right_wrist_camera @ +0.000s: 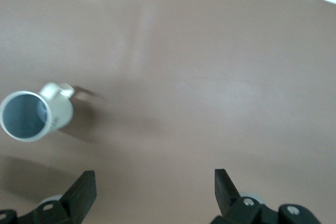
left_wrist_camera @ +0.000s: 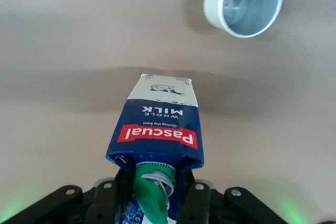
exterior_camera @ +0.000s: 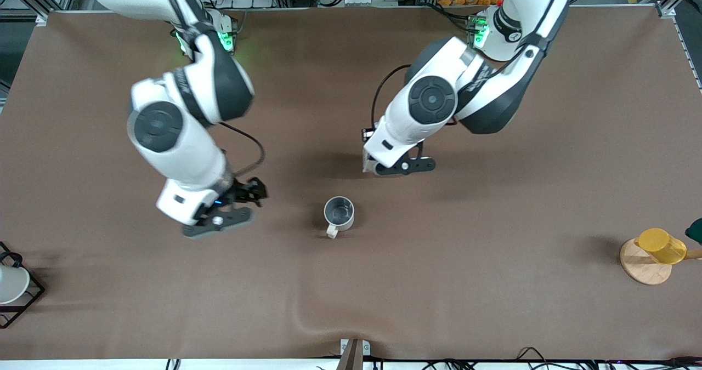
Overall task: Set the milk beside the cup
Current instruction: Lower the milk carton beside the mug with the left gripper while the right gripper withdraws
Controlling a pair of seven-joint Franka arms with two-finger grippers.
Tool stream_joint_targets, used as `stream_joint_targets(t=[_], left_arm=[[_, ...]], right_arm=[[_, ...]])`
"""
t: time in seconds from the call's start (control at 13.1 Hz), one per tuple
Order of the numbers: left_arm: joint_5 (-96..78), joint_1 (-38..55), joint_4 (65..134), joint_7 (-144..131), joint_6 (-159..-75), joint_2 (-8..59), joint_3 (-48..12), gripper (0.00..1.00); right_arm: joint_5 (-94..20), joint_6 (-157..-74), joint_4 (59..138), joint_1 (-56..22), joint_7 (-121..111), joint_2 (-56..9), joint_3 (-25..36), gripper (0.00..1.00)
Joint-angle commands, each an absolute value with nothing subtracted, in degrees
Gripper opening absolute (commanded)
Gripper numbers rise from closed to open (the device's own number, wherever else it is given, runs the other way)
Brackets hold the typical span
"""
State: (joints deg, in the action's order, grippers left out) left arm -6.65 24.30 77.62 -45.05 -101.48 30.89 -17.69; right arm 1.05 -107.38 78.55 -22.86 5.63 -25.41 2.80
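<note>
2 containers matter at this moment: the cup (exterior_camera: pixel 339 213) standing on the brown table (exterior_camera: pixel 493 282), and the milk (left_wrist_camera: pixel 157 132) carried by the left gripper (exterior_camera: pixel 403 166). The cup is a pale grey-white mug with a grey inside and nothing visible in it; its small handle points toward the front camera. The carton's cap is open.

On the carton, the left wrist view shows a red band with "Pascual" in white letters, and on the dark blue panel next to it "WHOLE MILK" over a smaller line too fine to read. The lower sides are white, with a small line drawing of a cow near the base. At the gable end a green round cap (left_wrist_camera: pixel 152 195) sits between the black fingers (left_wrist_camera: pixel 197 198), which are clenched on the top of the carton. The milk hangs in the air over bare table just beside the cup, toward the robots' bases, and is not touching it.

The right gripper (exterior_camera: pixel 219 221) is moving fast over the table on the right arm's side, apart from the cup, its 2 fingers spread wide with nothing between them.

1 yellow cup (exterior_camera: pixel 661 245) rests on a wooden disc (exterior_camera: pixel 644 266) toward the left arm's end, and 1 white object (exterior_camera: pixel 11 283) sits in a black wire frame (exterior_camera: pixel 24 301) at the right arm's end.
</note>
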Motion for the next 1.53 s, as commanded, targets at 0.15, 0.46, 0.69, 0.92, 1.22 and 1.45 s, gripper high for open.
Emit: stream_joint_targets(t=[0.15, 0.46, 0.69, 0.92, 1.22, 1.45], left_arm=[[-6.2, 33.8, 74.0, -46.5, -107.5, 35.9, -9.4, 0.36], [-6.2, 36.2, 73.8, -46.4, -109.5, 37.9, -7.5, 0.36], [-6.2, 36.3, 73.8, -46.1, -112.3, 38.9, -7.6, 0.36], [-6.3, 37.3, 73.8, -46.1, -113.7, 39.4, -7.6, 0.36], [-6.3, 38.2, 73.8, -46.1, -115.1, 39.7, -7.6, 0.37], [-6.3, 38.2, 74.0, -46.1, -115.6, 40.1, -7.6, 0.63]], right_arm=[[1.5, -110.2, 94.0, -14.8, 0.8, -11.8, 1.5, 1.00], [1.4, -109.8, 94.0, -11.9, -1.5, -10.4, 1.4, 1.00], [1.4, -109.5, 94.3, -9.6, -3.6, -9.3, 1.3, 1.00], [1.4, -106.5, 94.6, -6.7, -3.3, -7.6, -0.7, 1.00], [1.4, -104.0, 94.5, -1.0, -3.1, -5.9, -3.8, 1.00], [1.4, -102.6, 94.3, 0.2, -3.2, -4.0, -3.7, 1.00]])
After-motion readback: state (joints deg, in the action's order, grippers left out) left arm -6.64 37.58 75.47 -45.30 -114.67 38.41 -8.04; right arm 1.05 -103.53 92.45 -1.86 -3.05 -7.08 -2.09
